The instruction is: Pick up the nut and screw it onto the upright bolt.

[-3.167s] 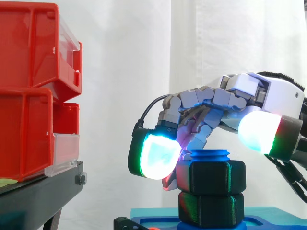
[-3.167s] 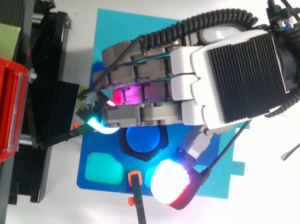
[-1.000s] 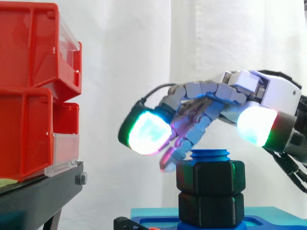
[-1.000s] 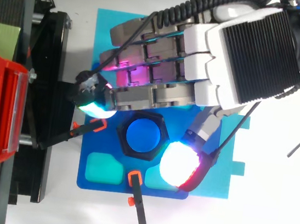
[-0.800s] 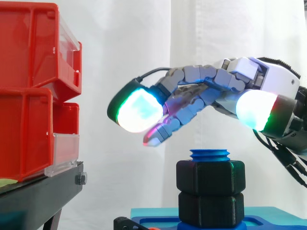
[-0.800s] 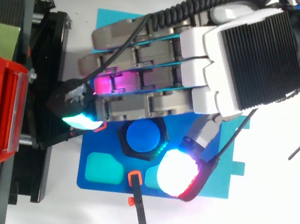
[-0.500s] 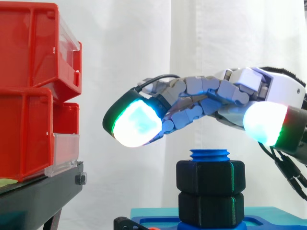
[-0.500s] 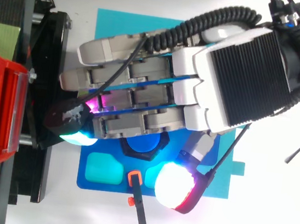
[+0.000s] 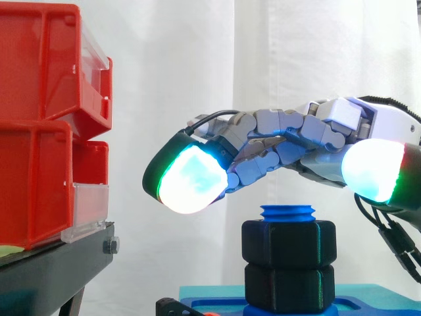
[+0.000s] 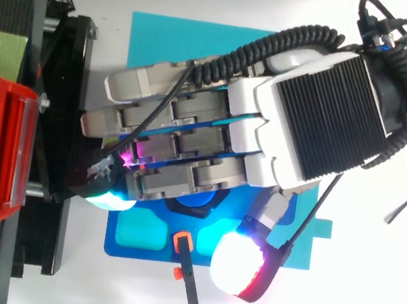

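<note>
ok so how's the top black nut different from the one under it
The upper nut sits just below the bolt's exposed blue tip; the lower nut sits on the blue base. The upper nut looks slightly wider than the lower nut in the side view. Both are black, hexagonal, on one bolt, clear of the hand.
</note>
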